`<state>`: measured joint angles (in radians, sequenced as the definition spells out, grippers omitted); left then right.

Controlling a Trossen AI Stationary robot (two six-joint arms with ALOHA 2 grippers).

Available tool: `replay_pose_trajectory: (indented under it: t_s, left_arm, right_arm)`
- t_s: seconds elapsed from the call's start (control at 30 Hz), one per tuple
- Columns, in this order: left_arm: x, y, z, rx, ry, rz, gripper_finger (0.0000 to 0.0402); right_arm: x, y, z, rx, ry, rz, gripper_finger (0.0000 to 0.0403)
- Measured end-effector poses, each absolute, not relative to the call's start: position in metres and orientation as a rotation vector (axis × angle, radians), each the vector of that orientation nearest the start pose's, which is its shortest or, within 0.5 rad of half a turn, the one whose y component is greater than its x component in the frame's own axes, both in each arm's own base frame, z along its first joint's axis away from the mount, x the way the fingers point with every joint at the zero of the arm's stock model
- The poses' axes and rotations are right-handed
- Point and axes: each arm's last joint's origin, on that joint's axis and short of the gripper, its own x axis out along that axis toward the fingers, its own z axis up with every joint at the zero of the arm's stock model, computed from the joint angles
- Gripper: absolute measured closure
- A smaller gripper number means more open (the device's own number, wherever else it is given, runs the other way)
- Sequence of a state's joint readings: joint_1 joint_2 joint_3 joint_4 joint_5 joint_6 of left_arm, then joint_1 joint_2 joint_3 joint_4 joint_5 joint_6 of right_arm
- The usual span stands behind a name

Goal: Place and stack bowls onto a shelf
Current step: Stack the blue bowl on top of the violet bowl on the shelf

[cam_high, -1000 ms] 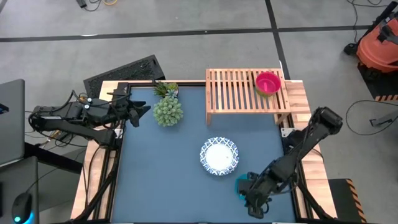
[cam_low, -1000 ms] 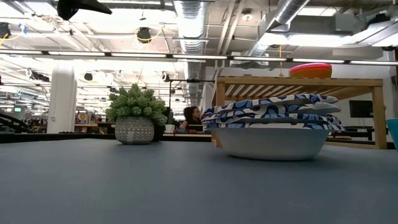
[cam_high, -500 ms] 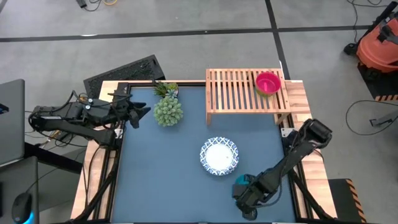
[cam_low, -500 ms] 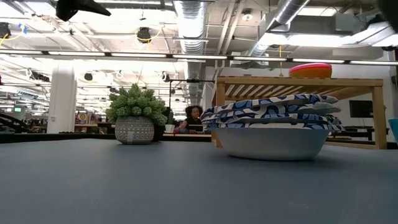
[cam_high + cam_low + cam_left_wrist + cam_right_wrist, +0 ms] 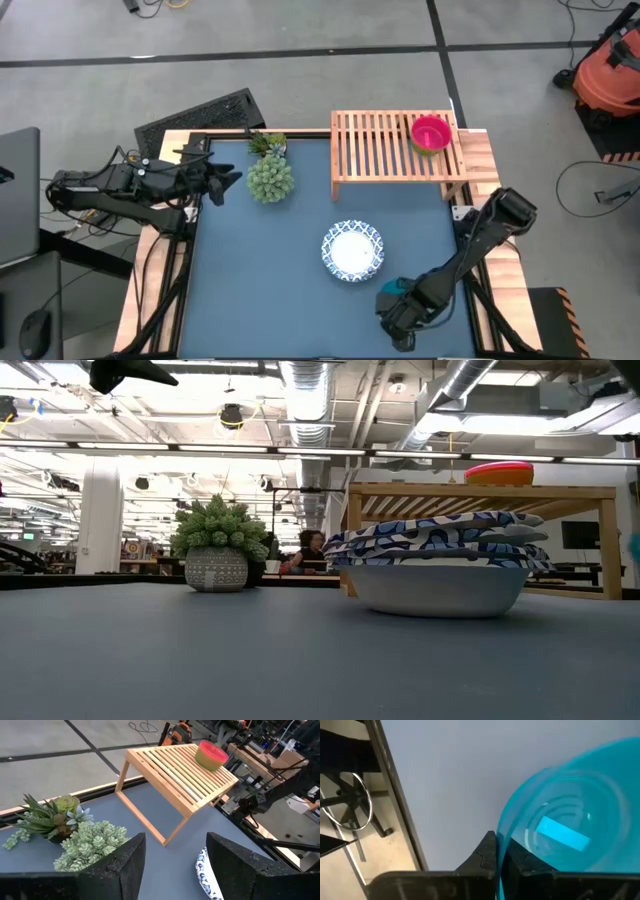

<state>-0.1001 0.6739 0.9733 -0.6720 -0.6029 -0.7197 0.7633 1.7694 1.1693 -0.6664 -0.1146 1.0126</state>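
Observation:
A teal blue bowl (image 5: pixel 570 815) sits at the table's near right; only a sliver of it (image 5: pixel 387 290) shows beside my right gripper (image 5: pixel 395 303), which is shut on it. A stack of white bowls with blue patterned rims (image 5: pixel 352 250) rests on the table's middle. A red bowl (image 5: pixel 431 133) stands on the right end of the light-wood shelf (image 5: pixel 380 145) at the far edge. My left gripper (image 5: pixel 175 870) waits open, off the table's left edge near the plant. My right gripper pinches the teal bowl's rim (image 5: pixel 501 837) between its two fingers, one finger inside the bowl and one outside. The fingers come down from above, slanting. Whether the bowl's base is on the table I cannot tell.
A spiky green plant in a pot (image 5: pixel 270 178) stands at the far left of the blue tabletop (image 5: pixel 260 270), a second small plant (image 5: pixel 267 143) behind it. The table's near edge lies close to the right gripper. A person (image 5: pixel 310 546) sits in the room beyond.
My right arm has shifted a little toward the table's left, over the teal bowl. In the low view the bowl's edge at the picture's right side has gone almost out of sight.

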Motion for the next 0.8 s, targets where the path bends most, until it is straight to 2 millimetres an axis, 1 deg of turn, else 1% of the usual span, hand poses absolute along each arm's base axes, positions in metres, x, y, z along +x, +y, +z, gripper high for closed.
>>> replay_pose_trajectory:
  t_s: [0.07,0.17,0.3,0.4,0.5,0.63,0.8]
  left_arm:
    - [0.117,0.005,0.364,-0.566,0.156,0.603,0.0205]
    - [0.116,0.005,0.365,-0.565,0.156,0.604,0.0205]
    - [0.116,0.005,0.365,-0.562,0.151,0.614,0.0205]
    - [0.116,0.005,0.365,-0.56,0.147,0.623,0.0205]
    - [0.116,0.006,0.365,-0.56,0.146,0.625,0.0205]
    - [0.116,0.006,0.365,-0.561,0.146,0.624,0.0205]
    - [0.116,0.005,0.365,-0.568,0.147,0.618,0.0205]
  right_arm:
    - [0.236,0.228,0.191,0.415,1.459,0.041,0.038]
    - [0.228,0.214,0.211,0.416,1.467,0.018,0.038]
    - [0.215,0.188,0.242,0.423,1.459,-0.007,0.038]
    - [0.207,0.165,0.266,0.46,1.411,-0.027,0.038]
    - [0.202,0.141,0.288,0.513,1.301,-0.063,0.038]
    - [0.195,0.108,0.319,0.595,1.075,-0.111,0.038]
    - [0.181,0.069,0.35,0.597,0.799,-0.154,0.038]
